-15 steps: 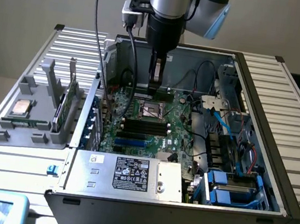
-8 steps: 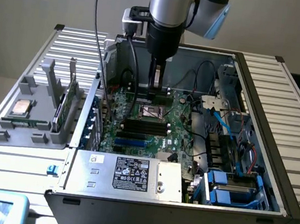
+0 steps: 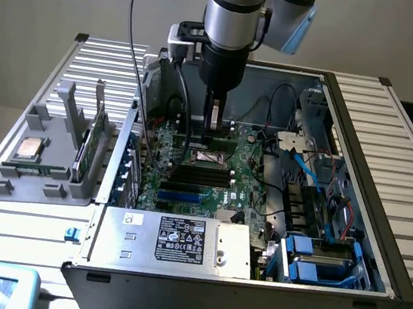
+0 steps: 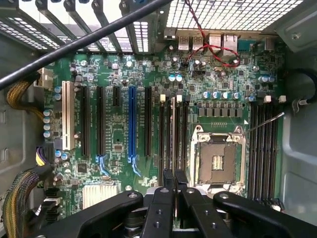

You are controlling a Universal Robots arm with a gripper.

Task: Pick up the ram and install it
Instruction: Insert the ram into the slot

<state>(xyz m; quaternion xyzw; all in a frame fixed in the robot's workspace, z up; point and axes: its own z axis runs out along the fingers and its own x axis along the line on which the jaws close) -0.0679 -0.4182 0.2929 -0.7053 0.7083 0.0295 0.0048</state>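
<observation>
My gripper (image 3: 211, 127) reaches down into the open computer case, over the middle of the green motherboard (image 3: 245, 179). In the wrist view its black fingers (image 4: 168, 179) are pressed together, gripper (image 4: 174, 181) shut on the ram (image 4: 172, 134). The ram shows edge-on there as a thin pale strip. It runs from the fingertips along the group of black memory slots (image 4: 162, 134) beside the open processor socket (image 4: 216, 161). I cannot tell whether the ram hangs just above a slot or sits in one.
A grey fixture (image 3: 4, 189) at the exterior view's left holds a silver processor chip (image 3: 28, 148) and an upright green card (image 3: 93, 139). The power supply (image 3: 172, 241) and blue drive bays (image 3: 314, 264) border the board. More memory slots (image 4: 262, 148) and sleeved cables (image 4: 22, 198) flank the socket.
</observation>
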